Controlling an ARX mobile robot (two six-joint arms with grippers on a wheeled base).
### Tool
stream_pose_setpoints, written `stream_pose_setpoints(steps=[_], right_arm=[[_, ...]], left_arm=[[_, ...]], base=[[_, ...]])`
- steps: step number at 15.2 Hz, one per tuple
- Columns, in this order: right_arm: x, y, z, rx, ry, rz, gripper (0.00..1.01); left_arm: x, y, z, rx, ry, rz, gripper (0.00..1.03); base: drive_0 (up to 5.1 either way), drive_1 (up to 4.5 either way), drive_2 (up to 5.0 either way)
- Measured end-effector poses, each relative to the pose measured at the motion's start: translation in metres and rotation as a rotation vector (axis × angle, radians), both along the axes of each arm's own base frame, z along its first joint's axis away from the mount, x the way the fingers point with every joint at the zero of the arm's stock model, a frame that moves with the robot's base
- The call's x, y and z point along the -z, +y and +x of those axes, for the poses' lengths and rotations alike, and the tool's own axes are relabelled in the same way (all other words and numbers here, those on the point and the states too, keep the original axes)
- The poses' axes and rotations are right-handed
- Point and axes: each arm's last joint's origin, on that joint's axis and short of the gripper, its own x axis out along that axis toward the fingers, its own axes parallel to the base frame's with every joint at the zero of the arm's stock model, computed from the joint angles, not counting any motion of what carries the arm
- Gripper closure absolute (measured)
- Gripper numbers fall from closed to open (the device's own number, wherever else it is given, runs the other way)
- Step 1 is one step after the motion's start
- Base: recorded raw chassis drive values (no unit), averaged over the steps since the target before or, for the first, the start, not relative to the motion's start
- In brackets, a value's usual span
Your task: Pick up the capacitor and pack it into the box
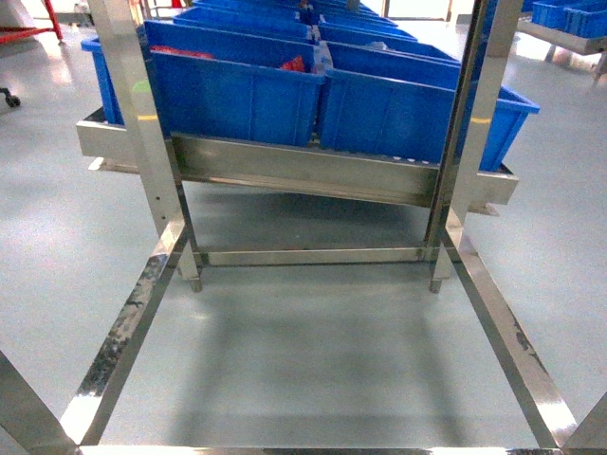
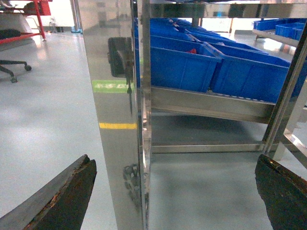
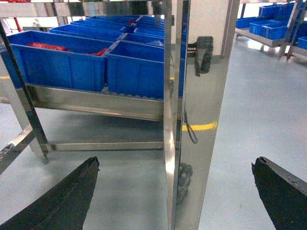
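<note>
Steel rack frame (image 1: 123, 332); blue bins (image 1: 237, 95) behind.

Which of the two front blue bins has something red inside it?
The front left blue bin shows red stuff at its back corner; the front right blue bin beside it shows none from here.

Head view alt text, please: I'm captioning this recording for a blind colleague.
Blue plastic bins sit in rows on a tilted stainless-steel rack shelf, seen from the front and slightly above. Red items show in a bin behind. Steel rack posts frame the view over the bare grey floor; neither arm is visible here.
</note>
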Motion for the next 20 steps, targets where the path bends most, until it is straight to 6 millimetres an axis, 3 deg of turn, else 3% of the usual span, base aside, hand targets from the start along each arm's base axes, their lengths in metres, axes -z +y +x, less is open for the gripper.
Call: stream_pose_setpoints(steps=[20], right_arm=[[0.0000,0.0000,0.0000,0.000,0.000,0.000,0.03]], left_arm=[[0.0000,0.0000,0.0000,0.000,0.000,0.000,0.05]], base=[[0.0,0.00,0.0]])
